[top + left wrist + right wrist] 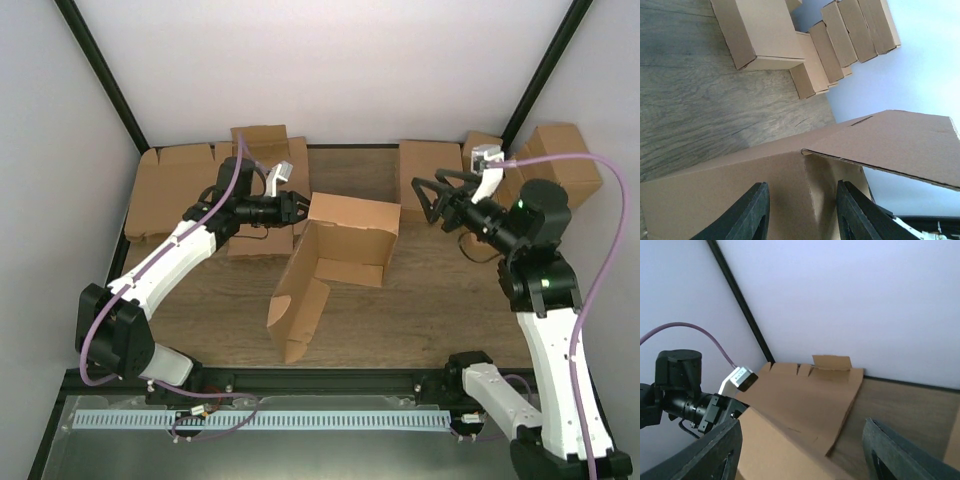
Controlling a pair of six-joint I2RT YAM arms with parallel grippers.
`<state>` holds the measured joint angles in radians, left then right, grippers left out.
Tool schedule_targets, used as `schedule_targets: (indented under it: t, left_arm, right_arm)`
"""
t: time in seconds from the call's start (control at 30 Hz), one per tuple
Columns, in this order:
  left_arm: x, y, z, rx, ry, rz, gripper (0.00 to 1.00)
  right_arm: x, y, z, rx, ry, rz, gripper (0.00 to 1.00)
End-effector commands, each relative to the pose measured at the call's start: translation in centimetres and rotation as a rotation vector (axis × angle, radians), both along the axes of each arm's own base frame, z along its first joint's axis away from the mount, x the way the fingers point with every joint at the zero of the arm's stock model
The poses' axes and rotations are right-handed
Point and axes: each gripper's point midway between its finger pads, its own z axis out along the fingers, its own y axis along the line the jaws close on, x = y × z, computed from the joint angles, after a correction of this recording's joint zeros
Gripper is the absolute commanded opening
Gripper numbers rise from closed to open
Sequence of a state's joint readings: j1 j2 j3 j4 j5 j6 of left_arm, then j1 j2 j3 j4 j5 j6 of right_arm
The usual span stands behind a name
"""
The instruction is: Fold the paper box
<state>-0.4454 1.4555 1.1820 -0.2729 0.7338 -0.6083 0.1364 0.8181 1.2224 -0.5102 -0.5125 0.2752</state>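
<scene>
Locate paper box mid-table on the wooden table, between the two arms. Record as half-erected: far portion raised into a shallow tray with upright walls, one long side panel standing on edge and running toward the near edge.

Find left pincer at the box's far-left corner, tips right up against the cardboard in the top view. Read jaws as partly apart, with a moderate gap. In the left wrist view, see both black fingers spread, a broad brown cardboard face filling the space behind them and a raised flap slanting off to the right. See nothing pinched between the pads. Cannot tell whether the tips press the panel or merely sit just beside it.

Find right pincer near the box's right wall, apart from it, pointing left toward it. Read jaws as spread wide, holding nothing. Confirm in the right wrist view: fingers at the bottom corners of the frame, with cardboard, table and the left arm's wrist beyond.

Log flat cardboard blanks at the far left of the table, partly under the left arm. Log finished boxes at the far-right corner, also lined up along the wall in the left wrist view.
</scene>
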Motion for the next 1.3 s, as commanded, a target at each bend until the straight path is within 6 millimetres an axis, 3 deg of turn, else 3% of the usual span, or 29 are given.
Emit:
schedule_targets:
  t: [0.0,0.13,0.4,0.9,1.07,1.27]
  left_arm:
    - [-0.5,0.0,0.9,-0.002,-0.025,-0.008,0.39]
    - [-0.7,0.2,0.9,0.006,-0.023,-0.007,0.39]
    - [-0.7,0.2,0.8,0.011,-0.021,-0.009,0.39]
    - [-1.4,0.7,1.7,0.014,-0.039,-0.002,0.4]
    - [-1.5,0.9,1.6,0.027,-0.04,0.002,0.4]
    - [-2.1,1.4,1.9,0.049,-0.053,0.009,0.4]
  right_arm:
    - [1.4,2.3,3.4,-0.06,-0.161,0.145,0.69]
    - [3.0,4.3,3.3,-0.162,-0.167,0.254,0.71]
    - [4.2,9.5,-3.8,-0.424,-0.102,0.398,0.69]
    - [2.7,12.5,-11.7,-0.804,-0.092,0.458,0.7]
    - [4.0,12.5,-12.1,-0.86,-0.115,0.385,0.68]
    - [4.4,12.5,-10.9,-0.847,-0.166,0.348,0.6]
